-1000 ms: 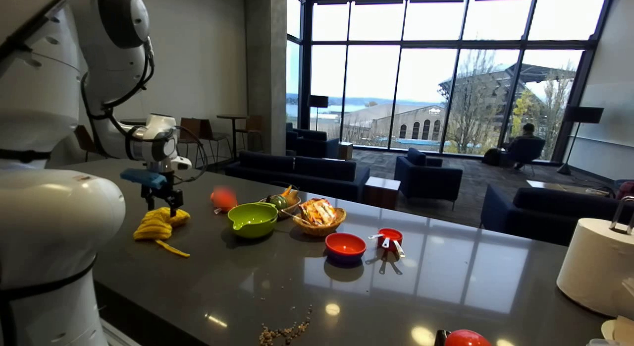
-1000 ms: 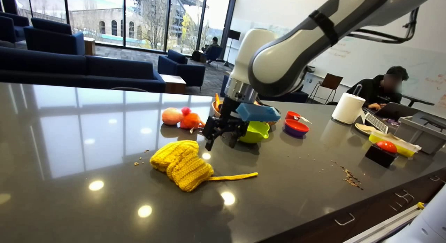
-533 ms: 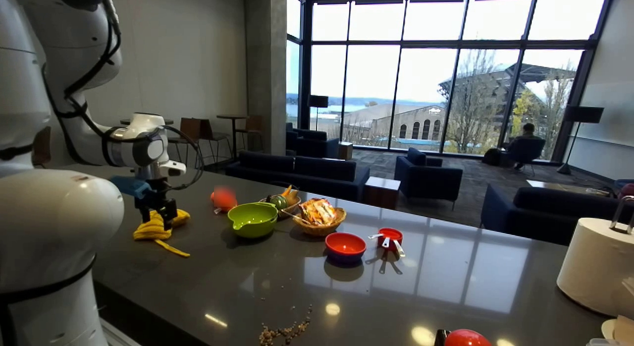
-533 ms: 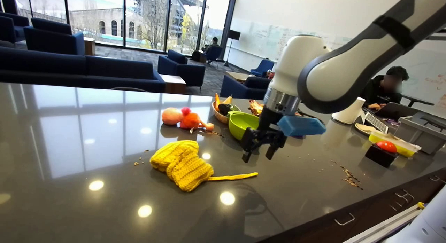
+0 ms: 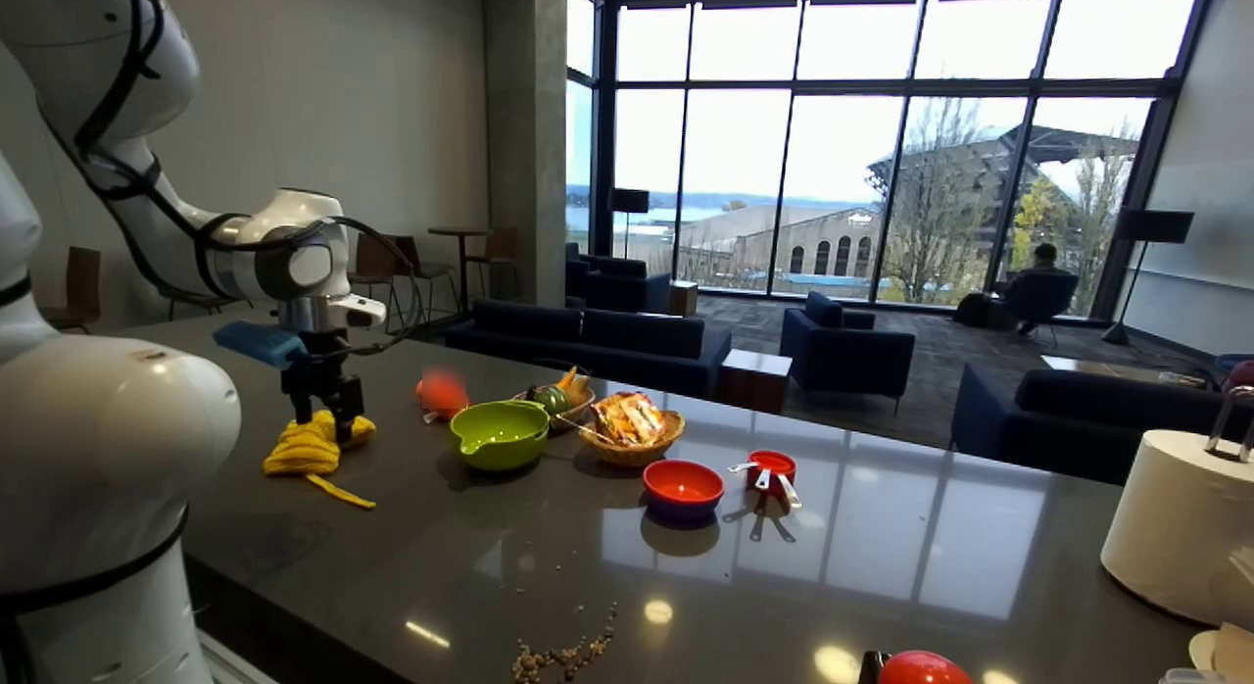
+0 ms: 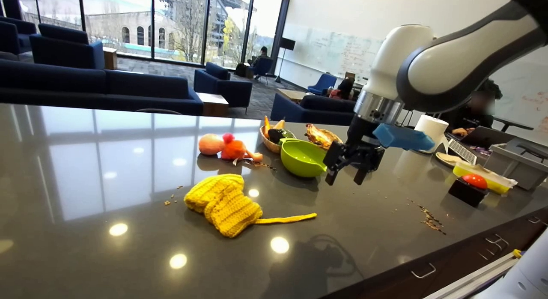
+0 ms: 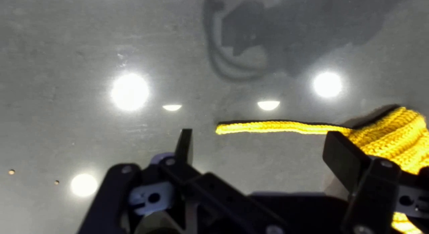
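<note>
A yellow knitted piece [image 6: 227,204] lies on the dark glossy counter, its thin strap [image 6: 287,219] stretched out to one side. My gripper [image 6: 345,180] hangs above the counter, open and holding nothing, apart from the knit. In the wrist view the gripper [image 7: 258,133] has its fingers spread wide; the strap [image 7: 281,126] shows beyond the gap, and the right finger [image 7: 345,160] covers part of the knit's edge. The fingers overlap the yellow knit [image 5: 304,447] in an exterior view, being in line with it. A green bowl [image 6: 302,157] stands close behind the gripper.
Orange and pink soft toys [image 6: 233,149] sit near the far edge. Two baskets, one holding a snack packet [image 5: 627,419], stand by the red bowl [image 5: 683,483] and red measuring cups [image 5: 771,473]. Elsewhere are a paper towel roll [image 5: 1176,527], a red button [image 6: 474,181] and scattered crumbs [image 5: 563,659].
The open gripper has moved away from the knit, rightward past the green bowl in an exterior view, dipping and then rising a little. The knit and bowls have stayed put.
</note>
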`<state>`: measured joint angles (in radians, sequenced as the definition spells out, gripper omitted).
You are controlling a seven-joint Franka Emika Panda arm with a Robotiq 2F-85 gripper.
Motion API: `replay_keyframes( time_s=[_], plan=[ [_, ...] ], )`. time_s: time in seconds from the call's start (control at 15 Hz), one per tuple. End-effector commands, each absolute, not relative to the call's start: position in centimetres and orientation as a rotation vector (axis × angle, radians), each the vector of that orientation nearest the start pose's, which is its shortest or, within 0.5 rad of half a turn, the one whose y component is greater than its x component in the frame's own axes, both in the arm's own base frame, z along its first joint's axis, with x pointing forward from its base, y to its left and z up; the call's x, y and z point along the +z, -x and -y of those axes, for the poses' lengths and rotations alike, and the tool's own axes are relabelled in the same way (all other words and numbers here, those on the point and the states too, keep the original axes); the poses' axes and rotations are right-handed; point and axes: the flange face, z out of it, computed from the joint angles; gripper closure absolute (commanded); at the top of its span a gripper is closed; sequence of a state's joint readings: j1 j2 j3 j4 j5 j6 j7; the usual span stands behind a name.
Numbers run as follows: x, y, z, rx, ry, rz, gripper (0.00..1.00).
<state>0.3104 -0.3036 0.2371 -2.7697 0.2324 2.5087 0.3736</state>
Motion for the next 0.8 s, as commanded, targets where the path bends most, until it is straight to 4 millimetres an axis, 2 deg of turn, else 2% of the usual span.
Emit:
replay_keyframes(
  time_s=[0.0,0.13,0.27,0.33,0.4,0.53,0.67,0.73],
  plan=[
    [33.1,-32.7,-16.0,0.057,3.052,-0.001,0.00],
    [34.1,-32.9,-14.1,0.094,3.068,0.001,0.00],
    [34.6,-31.4,-11.8,0.161,3.068,0.037,0.00],
    [35.4,-32.0,-11.1,0.194,3.085,0.066,0.00],
    [36.1,-31.8,-10.1,0.226,3.095,0.088,0.00],
    [36.7,-30.2,-8.0,0.274,3.121,0.140,0.00],
    [38.6,-29.8,-6.2,0.339,3.149,0.200,0.00],
    [38.8,-28.6,-5.1,0.358,3.167,0.212,0.00]
  ],
)
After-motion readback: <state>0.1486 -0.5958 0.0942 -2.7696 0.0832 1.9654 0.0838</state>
